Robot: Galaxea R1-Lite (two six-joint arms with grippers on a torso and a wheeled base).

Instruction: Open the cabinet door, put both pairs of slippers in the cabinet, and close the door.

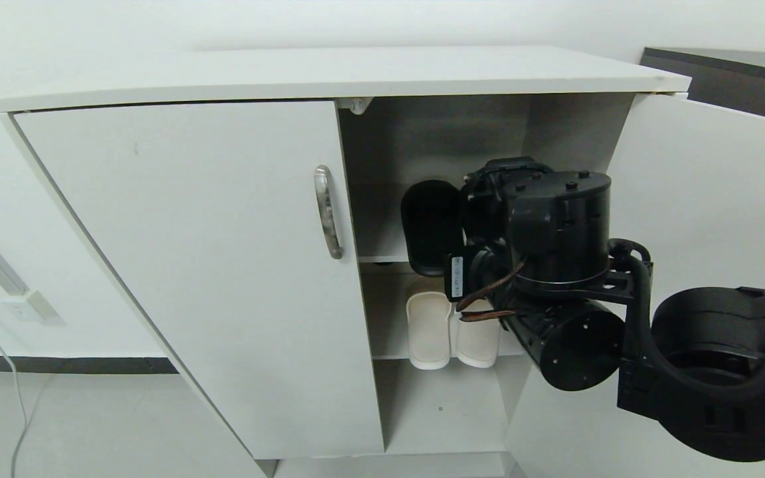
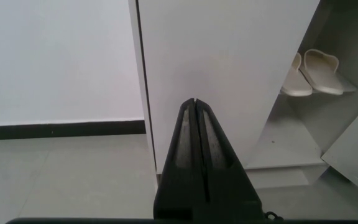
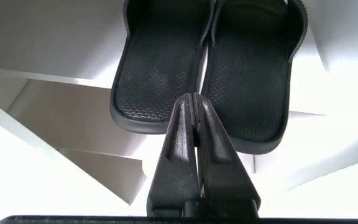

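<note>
A white cabinet (image 1: 329,73) stands against the wall, its left door (image 1: 190,265) closed and its right door (image 1: 708,199) swung wide open. The right arm (image 1: 555,226) reaches into the open half at the level of the upper shelf (image 1: 382,257). Just ahead of it is the pair of black slippers (image 1: 430,226), side by side and touching, with their heels hanging out past the front edge of that shelf. On the shelf below (image 1: 389,345), the pair of white slippers (image 1: 429,332) lies flat, side by side, with heels toward the opening and slightly over the edge. The right gripper (image 3: 195,98) has its fingers pressed together, the tips lying over the heel of one black slipper near the seam between the two; it cannot be told whether they touch it. The left gripper (image 2: 194,101), fingers also together, hangs low outside the cabinet above the grey floor (image 2: 61,174), pointing at the foot of the closed door. A metal handle (image 1: 327,211) sits upright on that door's inner edge.
</note>
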